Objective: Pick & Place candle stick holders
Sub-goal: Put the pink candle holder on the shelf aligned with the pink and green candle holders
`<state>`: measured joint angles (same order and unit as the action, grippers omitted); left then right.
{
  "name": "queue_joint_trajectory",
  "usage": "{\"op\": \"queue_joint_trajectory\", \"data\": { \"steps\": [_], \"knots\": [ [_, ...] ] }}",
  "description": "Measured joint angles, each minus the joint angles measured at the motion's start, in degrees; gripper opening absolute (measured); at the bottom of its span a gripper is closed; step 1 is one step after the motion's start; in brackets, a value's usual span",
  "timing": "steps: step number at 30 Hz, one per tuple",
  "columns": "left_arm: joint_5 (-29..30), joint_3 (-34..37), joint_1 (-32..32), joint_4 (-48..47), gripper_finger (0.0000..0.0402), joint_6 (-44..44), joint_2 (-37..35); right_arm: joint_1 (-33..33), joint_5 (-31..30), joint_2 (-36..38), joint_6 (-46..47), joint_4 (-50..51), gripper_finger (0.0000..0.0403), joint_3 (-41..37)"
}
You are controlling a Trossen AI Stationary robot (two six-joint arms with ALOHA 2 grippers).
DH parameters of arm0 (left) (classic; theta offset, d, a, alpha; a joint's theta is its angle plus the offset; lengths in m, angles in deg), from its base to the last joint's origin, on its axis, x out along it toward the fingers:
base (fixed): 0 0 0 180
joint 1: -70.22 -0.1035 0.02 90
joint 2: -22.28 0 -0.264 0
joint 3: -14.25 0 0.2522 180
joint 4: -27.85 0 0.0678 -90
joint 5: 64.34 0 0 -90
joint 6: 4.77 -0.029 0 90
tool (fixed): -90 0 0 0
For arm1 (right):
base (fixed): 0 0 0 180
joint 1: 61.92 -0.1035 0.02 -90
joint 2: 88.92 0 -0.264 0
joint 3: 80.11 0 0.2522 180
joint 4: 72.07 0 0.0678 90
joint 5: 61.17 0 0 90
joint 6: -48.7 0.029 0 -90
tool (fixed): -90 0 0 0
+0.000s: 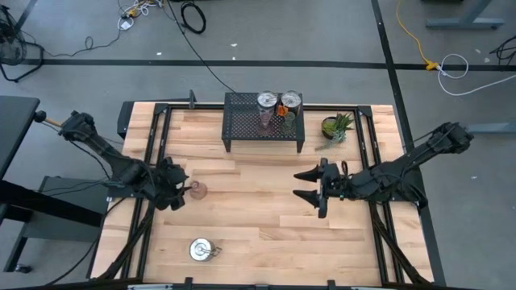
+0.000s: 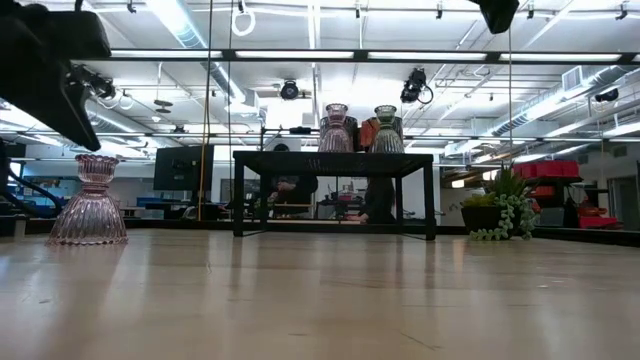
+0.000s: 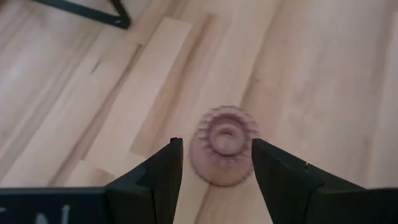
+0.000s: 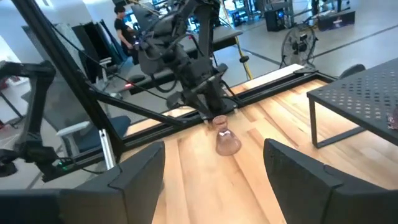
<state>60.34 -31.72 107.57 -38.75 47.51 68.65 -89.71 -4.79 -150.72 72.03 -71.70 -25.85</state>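
A pinkish ribbed glass candle stick holder (image 1: 197,190) stands upright on its wide base on the table's left half; it also shows in the low view (image 2: 90,202) and the right wrist view (image 4: 227,140). My left gripper (image 3: 216,144) is open just above it, pointing down, one finger on each side of the holder (image 3: 222,147), touching nothing. A shiny silver holder (image 1: 202,249) sits near the front edge. Two silver holders (image 1: 267,101), one with an orange part (image 1: 288,101), a pinkish glass one (image 1: 265,120) and an olive-green one (image 1: 288,122) stand on the black mesh rack (image 1: 242,122). My right gripper (image 1: 301,184) is open and empty, right of centre.
A spiky green potted plant (image 1: 337,127) stands right of the rack near the far edge. Black frame rails (image 1: 153,137) run along the table's left and right sides. Bare wood lies between the two grippers and in front of the rack.
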Motion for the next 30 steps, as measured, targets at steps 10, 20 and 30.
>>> {"op": "queue_joint_trajectory", "data": {
  "steps": [10, 20, 30],
  "knots": [
    [0.1, 0.0, 6.3, 1.6, 0.0195, 4.3, 1.6, -1.8, -1.9, -7.0, -1.2, -7.6, 0.0269, 0.0],
    [1.9, 0.0, 7.0, -0.9, 0.0195, 8.0, 5.2, -2.7, -1.5, -10.2, -4.4, -14.2, 0.0269, 0.0],
    [2.7, 6.6, 7.0, 2.8, 0.0195, 14.2, 5.4, -2.9, -1.5, -10.2, -4.9, -14.6, 0.0269, 0.0]
  ]
}}
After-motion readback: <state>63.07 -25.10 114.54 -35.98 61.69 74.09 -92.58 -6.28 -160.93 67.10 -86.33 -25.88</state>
